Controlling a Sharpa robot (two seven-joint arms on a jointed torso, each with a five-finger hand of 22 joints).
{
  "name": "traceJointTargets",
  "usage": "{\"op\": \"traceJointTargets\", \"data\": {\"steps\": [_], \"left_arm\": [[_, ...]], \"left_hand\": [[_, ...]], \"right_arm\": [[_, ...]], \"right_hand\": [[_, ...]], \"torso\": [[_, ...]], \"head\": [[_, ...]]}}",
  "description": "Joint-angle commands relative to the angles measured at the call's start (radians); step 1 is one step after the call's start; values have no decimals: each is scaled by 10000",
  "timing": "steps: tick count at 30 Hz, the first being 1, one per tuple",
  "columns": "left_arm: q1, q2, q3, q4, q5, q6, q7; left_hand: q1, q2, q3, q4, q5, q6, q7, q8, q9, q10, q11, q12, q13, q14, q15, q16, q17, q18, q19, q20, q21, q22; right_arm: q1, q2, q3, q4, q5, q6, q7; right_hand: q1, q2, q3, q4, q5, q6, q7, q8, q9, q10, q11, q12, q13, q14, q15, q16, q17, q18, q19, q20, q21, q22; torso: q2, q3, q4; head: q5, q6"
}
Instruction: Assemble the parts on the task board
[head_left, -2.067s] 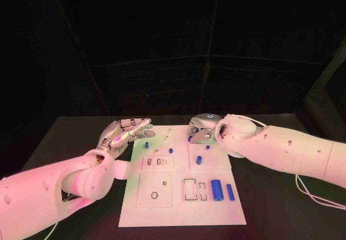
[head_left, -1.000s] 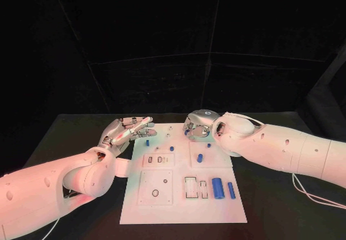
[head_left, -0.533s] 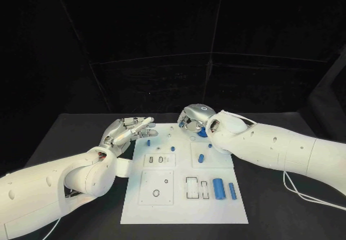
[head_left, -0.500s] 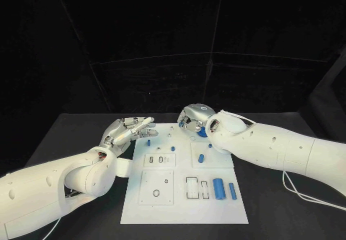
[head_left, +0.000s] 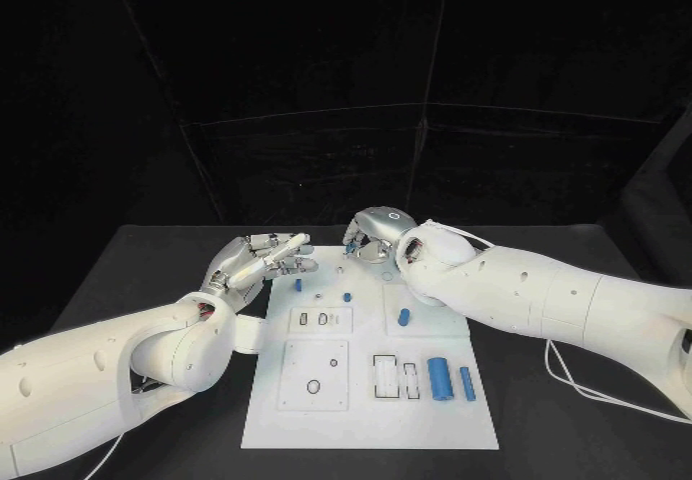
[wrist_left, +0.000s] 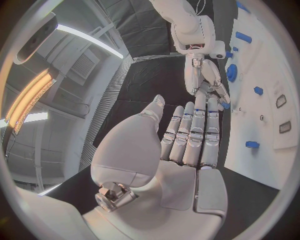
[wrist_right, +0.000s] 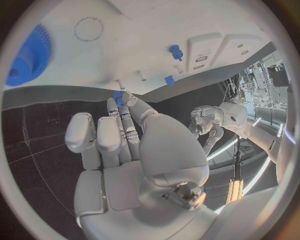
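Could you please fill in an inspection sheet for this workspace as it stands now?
Surface: black table, with the white task board lying flat in the middle.
Job's things: two blue cylinders lying side by side on the board; small blue pieces further up; a blue gear near the far edge.
Clutter: nothing seen.
Hands: left hand open, holding nothing, beside the board. Right hand at the board's far edge, fingertips by a small blue piece; whether it grips cannot be told.
Cables: pale cable trailing on the table by the right arm.
Surroundings: dark backdrop.
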Motion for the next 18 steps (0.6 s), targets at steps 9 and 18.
{"op": "traceJointTargets", "data": {"steps": [9,18], "left_arm": [[66,19,9,32,-58,160,4],[105,20,10,24,-58,173,-20]], "left_hand": [[-132,-8,-51,18,16,0,35,-38,6,-3,37,-45,-2,32,49,-40,9,133,71,-2,4,-9],[-134,-8,-55,20,16,-2,35,-38,6,-5,38,-47,-2,30,50,-43,10,133,71,-2,1,-11]], "right_arm": [[23,291,7,-304,38,188,-53],[23,379,7,-348,45,422,-150]], "right_hand": [[-132,-119,219,57,-92,6,36,-5,-3,66,-7,18,10,4,26,48,-26,-49,-20,80,37,10],[-208,-172,285,86,-130,4,34,-6,-3,61,-9,16,10,0,26,55,-40,-49,-18,82,38,13]], "torso": [[52,-12,31],[54,-11,27]], "head": [[-18,-34],[-1,-82]]}}
